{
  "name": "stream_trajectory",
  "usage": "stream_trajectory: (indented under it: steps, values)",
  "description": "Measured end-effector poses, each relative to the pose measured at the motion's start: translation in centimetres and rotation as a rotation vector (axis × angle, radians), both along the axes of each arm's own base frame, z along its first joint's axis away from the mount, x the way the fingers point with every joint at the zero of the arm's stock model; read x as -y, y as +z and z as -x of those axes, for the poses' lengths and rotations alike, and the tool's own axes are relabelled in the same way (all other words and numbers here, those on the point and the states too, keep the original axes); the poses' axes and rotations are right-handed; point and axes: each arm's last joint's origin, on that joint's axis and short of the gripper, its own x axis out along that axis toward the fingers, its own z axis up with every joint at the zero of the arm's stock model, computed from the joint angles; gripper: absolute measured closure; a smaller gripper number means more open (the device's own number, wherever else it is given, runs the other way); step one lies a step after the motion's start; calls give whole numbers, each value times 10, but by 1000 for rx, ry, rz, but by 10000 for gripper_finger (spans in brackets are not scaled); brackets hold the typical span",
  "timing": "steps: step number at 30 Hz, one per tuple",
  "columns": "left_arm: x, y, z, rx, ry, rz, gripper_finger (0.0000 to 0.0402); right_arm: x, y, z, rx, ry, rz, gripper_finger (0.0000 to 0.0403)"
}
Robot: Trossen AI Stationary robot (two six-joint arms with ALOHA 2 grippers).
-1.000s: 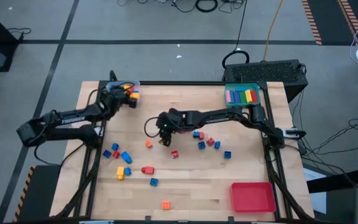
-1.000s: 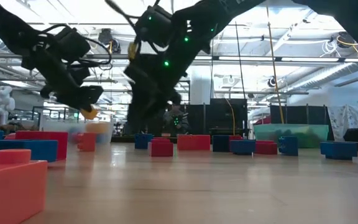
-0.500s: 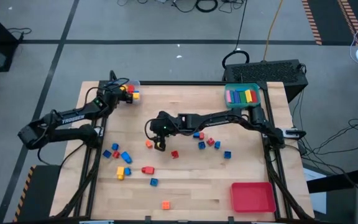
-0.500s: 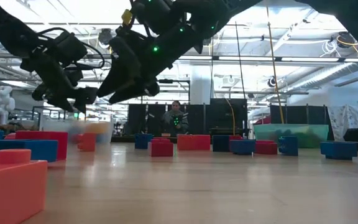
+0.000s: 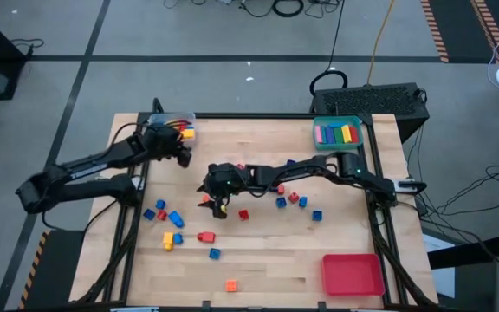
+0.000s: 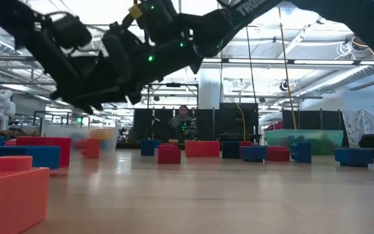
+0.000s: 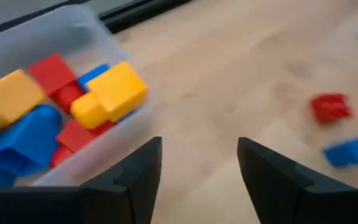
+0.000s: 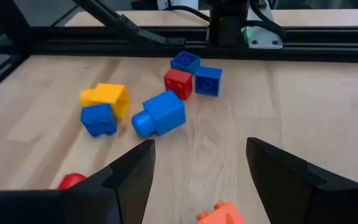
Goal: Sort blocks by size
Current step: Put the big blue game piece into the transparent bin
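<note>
On the near part of the surface (image 5: 267, 264) lie the loose blocks: an orange one (image 5: 230, 284) by the near edge, a small blue one (image 5: 214, 254), a red one (image 5: 205, 236) and a yellow one (image 5: 169, 240) a little farther in, with a red tray (image 5: 352, 274) at the near right corner. Toward the middle, the right claw (image 5: 216, 201) hangs tilted with its fingers spread and nothing between them, well above an orange block (image 8: 224, 213) and short of a cluster of blue, red and yellow blocks (image 8: 158, 114) seen in its wrist view. The step in hand looks like a pick-up from this scatter; the next move calls for lowering onto one block, squaring the fingers to its sides, then closing. The right arm stretches long and nearly flat across the surface from the right edge. At the far left corner, the left claw (image 5: 183, 154) stands released and empty just beside a clear tray (image 7: 73, 93) of yellow, red and blue blocks, its arm bent in from the left edge. A teal tray (image 5: 338, 133) of long bars sits at the far right corner.
</note>
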Motion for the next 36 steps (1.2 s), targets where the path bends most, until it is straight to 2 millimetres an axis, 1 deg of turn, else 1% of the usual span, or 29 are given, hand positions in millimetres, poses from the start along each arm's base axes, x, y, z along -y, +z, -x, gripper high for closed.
stream_trajectory:
  steps: [2, 5, 7, 10, 13, 15, 16, 20, 23, 25, 28, 34, 36]
  values:
    - [11, 8, 0, -4, -53, 3, 202, 0, -3, 0, -14, 0, 4, 165]
    - [26, 9, 2, -23, -118, 38, 209, 0, -2, 0, -3, 6, 15, 165]
    - [34, 9, 4, -45, -115, 46, 210, -2, 0, -2, 38, 7, 9, 165]
    - [40, 7, 7, -94, -52, 37, 210, -10, -5, -11, 104, -31, -52, 164]
    - [42, 7, 7, -104, -4, 5, 210, -20, -19, -23, 95, -94, -66, 155]
    - [42, 7, 7, -109, 10, -18, 210, -27, -27, -31, 57, -109, -55, 145]
    - [42, 8, 7, -109, 21, -31, 210, -31, -28, -37, 54, -115, -52, 138]
    - [41, 8, 7, -117, 41, -53, 210, -48, -18, -57, 51, -164, -8, 106]
    - [41, 8, 7, -117, 42, -53, 210, -58, -23, -68, 31, -191, 18, 81]
    - [41, 8, 7, -119, 42, -53, 210, -61, -30, -72, 4, -221, 19, 67]
    - [41, 8, 7, -119, 41, -54, 210, -64, -37, -77, 4, -246, -35, 55]
    - [41, 8, 7, -119, 44, -57, 210, -64, -49, -77, -21, -258, -55, 60]
    - [41, 8, 7, -119, 46, -60, 210, -64, -54, -80, 15, -251, -55, 62]
